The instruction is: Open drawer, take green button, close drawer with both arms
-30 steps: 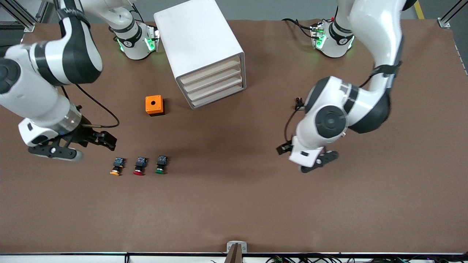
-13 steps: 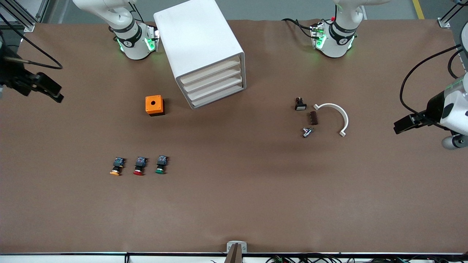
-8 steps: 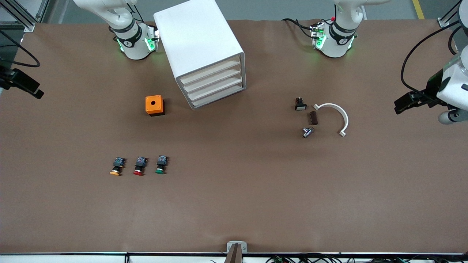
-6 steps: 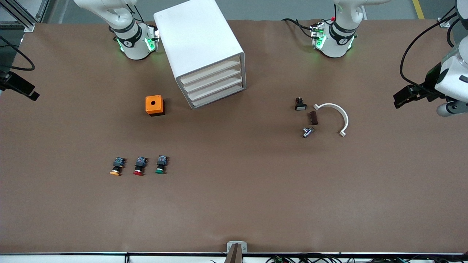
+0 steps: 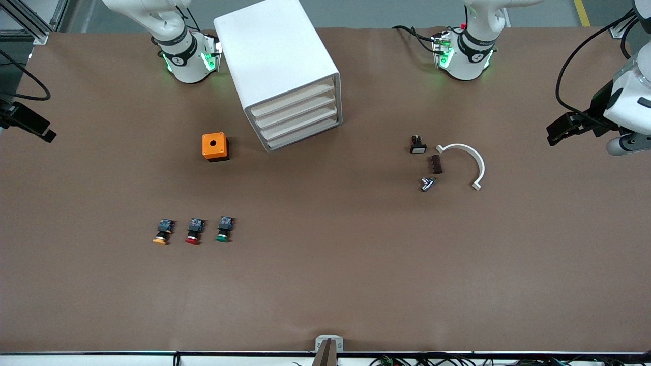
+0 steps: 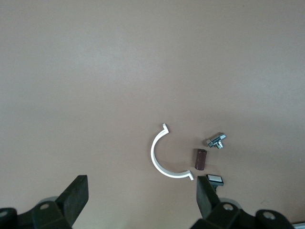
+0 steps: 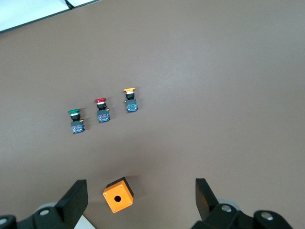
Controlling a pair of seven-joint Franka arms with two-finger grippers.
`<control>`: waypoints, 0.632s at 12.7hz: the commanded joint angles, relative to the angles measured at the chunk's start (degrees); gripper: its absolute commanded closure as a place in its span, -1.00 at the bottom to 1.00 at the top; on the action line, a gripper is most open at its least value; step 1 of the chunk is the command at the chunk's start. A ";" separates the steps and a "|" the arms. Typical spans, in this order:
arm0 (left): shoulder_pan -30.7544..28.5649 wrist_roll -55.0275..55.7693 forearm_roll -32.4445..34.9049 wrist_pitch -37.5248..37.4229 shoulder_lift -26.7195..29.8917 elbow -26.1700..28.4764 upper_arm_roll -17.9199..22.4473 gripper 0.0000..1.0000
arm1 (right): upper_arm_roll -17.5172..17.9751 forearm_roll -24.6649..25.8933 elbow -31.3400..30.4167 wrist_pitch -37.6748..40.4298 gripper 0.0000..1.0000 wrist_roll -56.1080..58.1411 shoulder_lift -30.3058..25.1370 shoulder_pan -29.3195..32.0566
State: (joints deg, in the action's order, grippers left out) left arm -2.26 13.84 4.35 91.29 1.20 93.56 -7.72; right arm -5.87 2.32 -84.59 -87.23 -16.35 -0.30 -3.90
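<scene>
Your 4 drawers (image 5: 299, 118) are all closed; the green button (image 5: 224, 230) lies on the table at the cabinet's (image 5: 277, 66) 7 o'clock. Left gripper (image 6: 140, 200) and right gripper (image 7: 139, 200) hang empty, fingers wide, apparently parked high over the table ends.

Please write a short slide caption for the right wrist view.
Open right gripper above an orange box; green button, red button and yellow button in a row.
</scene>
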 commanded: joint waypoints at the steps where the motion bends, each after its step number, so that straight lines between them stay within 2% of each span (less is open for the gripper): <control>1: -0.72 -2.84 -0.75 -0.76 1.26 0.31 -0.89 -0.99 | 0.77 0.41 1.35 -0.66 -1.00 0.45 0.39 0.56; 4: -0.81 -2.94 -4.87 -3.49 2.22 -0.57 -0.89 -0.99 | 0.86 -0.03 2.24 -0.66 -1.00 0.45 0.04 0.65; 8: -0.46 -3.98 -4.97 -5.95 4.07 -0.75 -1.76 -0.99 | 1.12 -0.38 2.24 -0.13 -1.00 0.44 0.04 0.47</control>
State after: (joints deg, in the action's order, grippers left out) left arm -2.24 11.92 0.14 87.00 3.45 92.93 -8.65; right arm -5.33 2.32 -83.21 -88.13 -16.35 -0.23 -3.95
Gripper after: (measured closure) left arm 0.000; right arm 0.000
